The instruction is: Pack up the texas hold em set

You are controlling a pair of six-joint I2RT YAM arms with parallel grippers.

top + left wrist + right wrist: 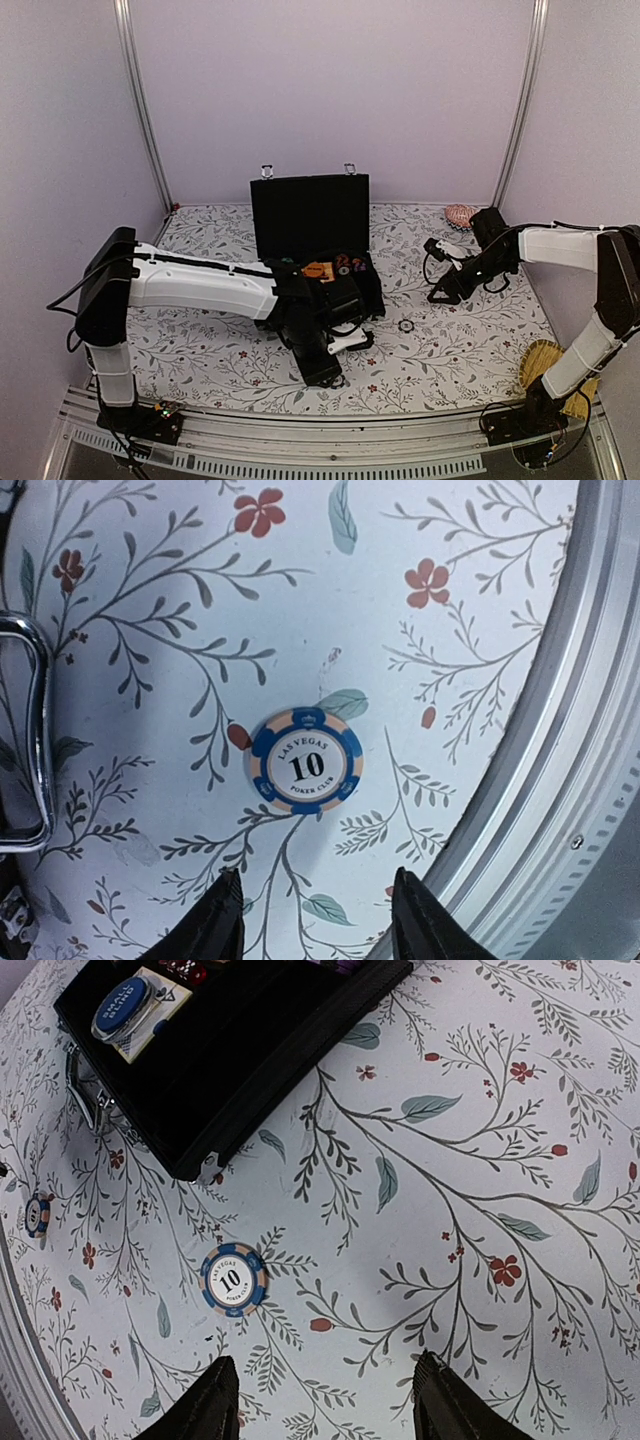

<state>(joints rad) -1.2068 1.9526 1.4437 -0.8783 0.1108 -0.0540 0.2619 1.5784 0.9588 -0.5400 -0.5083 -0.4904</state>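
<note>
Blue chip lies by the surface's near edge under the wide-open left pincer; right pincer equally wide.

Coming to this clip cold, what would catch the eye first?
The open black briefcase stands mid-table, lid upright, with colourful pieces in its tray. A blue-and-cream 10 chip lies loose on the floral cloth just ahead of the open left gripper, near the table's front rail; a second chip like it lies ahead of the open right gripper, off the case's corner.
</note>
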